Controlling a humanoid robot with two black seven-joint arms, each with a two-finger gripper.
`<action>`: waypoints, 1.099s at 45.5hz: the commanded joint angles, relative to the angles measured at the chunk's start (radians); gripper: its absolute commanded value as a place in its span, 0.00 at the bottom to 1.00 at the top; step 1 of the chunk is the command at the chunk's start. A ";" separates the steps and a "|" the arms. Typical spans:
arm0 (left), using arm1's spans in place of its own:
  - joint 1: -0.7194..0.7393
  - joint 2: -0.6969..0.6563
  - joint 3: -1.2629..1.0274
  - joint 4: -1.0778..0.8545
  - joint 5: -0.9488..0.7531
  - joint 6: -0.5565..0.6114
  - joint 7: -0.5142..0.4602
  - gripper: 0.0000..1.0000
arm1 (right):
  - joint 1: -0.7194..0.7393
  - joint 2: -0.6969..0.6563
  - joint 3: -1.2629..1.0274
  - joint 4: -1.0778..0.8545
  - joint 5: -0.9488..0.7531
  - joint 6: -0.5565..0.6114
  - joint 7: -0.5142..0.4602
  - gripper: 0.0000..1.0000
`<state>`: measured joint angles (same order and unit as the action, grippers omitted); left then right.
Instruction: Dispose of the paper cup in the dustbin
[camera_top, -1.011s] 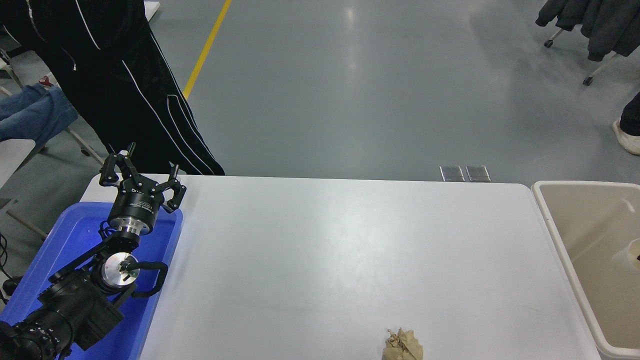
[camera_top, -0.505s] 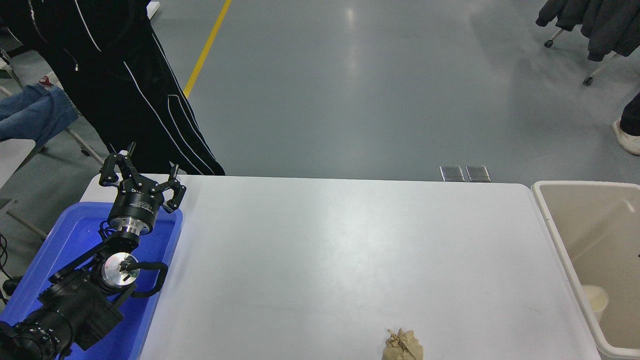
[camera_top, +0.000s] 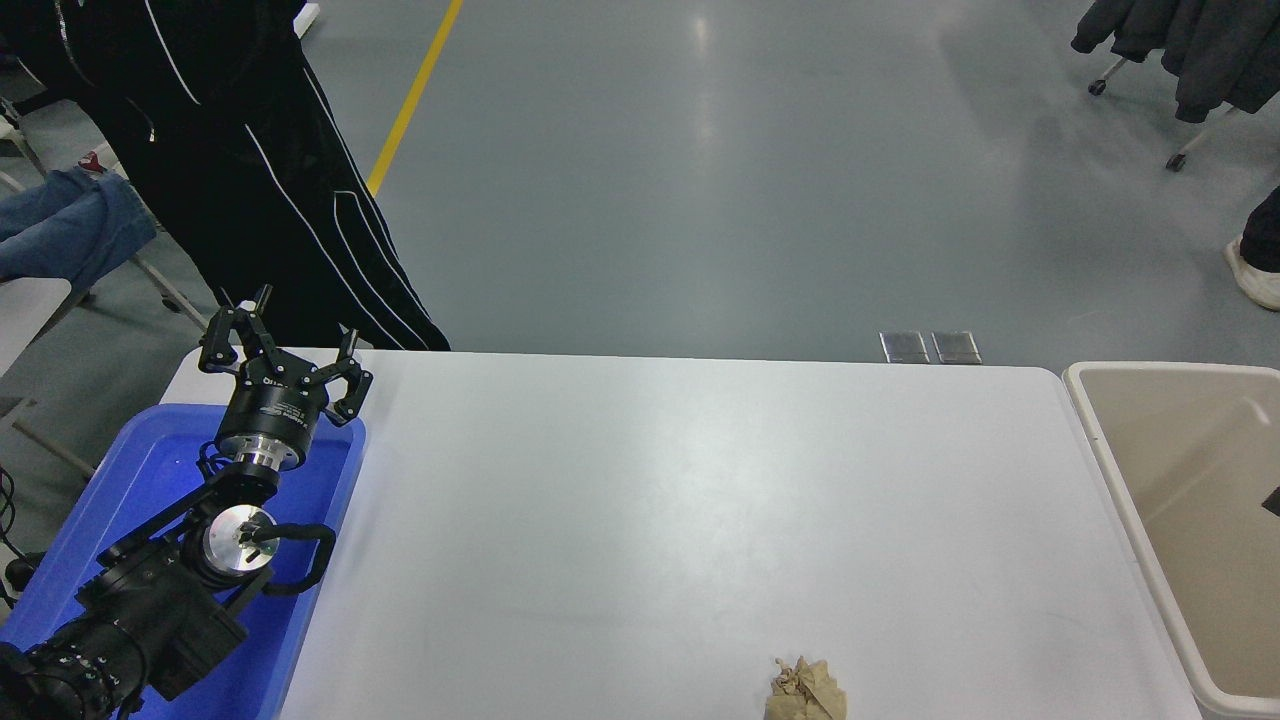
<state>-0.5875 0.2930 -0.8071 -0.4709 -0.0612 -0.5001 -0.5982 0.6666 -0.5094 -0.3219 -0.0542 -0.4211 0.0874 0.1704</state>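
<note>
I can't find the paper cup anywhere; the dustbin (camera_top: 1105, 440) sits off the worktop's (camera_top: 640, 500) right edge. My left end effector (camera_top: 285, 358) hangs released at the far left corner, above a blue tray (camera_top: 140, 470); the right one is out of sight

The white desk (camera_top: 650, 520) carries a blue plastic tray (camera_top: 150, 470) at its left end and a crumpled brown paper wad (camera_top: 806, 690) near its front edge.

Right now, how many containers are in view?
2: the blue tray under the parked left gripper at the table's left end, and the beige dustbin beside its right end.
</note>
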 joint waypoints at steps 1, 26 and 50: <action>0.000 0.000 0.000 0.000 0.000 0.000 0.000 1.00 | 0.025 -0.050 0.098 0.022 0.079 0.015 0.015 0.99; 0.000 0.000 -0.001 0.000 0.000 0.000 0.000 1.00 | -0.051 -0.302 0.995 0.697 0.077 0.011 0.107 0.99; 0.000 0.000 0.000 0.000 0.000 0.000 0.000 1.00 | -0.242 0.046 1.433 0.844 0.058 0.018 0.301 0.99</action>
<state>-0.5875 0.2930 -0.8078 -0.4709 -0.0616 -0.5001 -0.5985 0.4731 -0.5930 0.9746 0.7508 -0.3591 0.1025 0.3886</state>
